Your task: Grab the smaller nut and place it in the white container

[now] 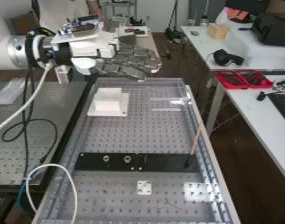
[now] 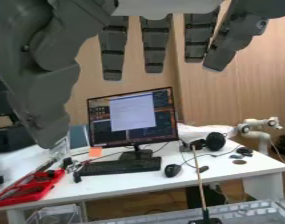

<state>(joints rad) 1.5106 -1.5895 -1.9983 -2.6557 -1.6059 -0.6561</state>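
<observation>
Fingers [image 1: 119, 70] straight and ridged, white container [image 1: 107, 103] boxy

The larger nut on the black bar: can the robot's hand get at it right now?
Probably, after moving closer: the hand is towards the bench's far end. Nothing covers the larger nut, though the smaller nut beside it may crowd the fingers.

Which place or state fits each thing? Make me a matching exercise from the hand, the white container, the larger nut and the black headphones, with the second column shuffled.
1. hand
2. white container
3. larger nut
4. black headphones

A. on the black bar, beside the smaller nut
B. on the white table
C. raised, with its fingers open
D. on the perforated bench, beyond the black bar

Right pairs: 1-C, 2-D, 3-A, 4-B
</observation>
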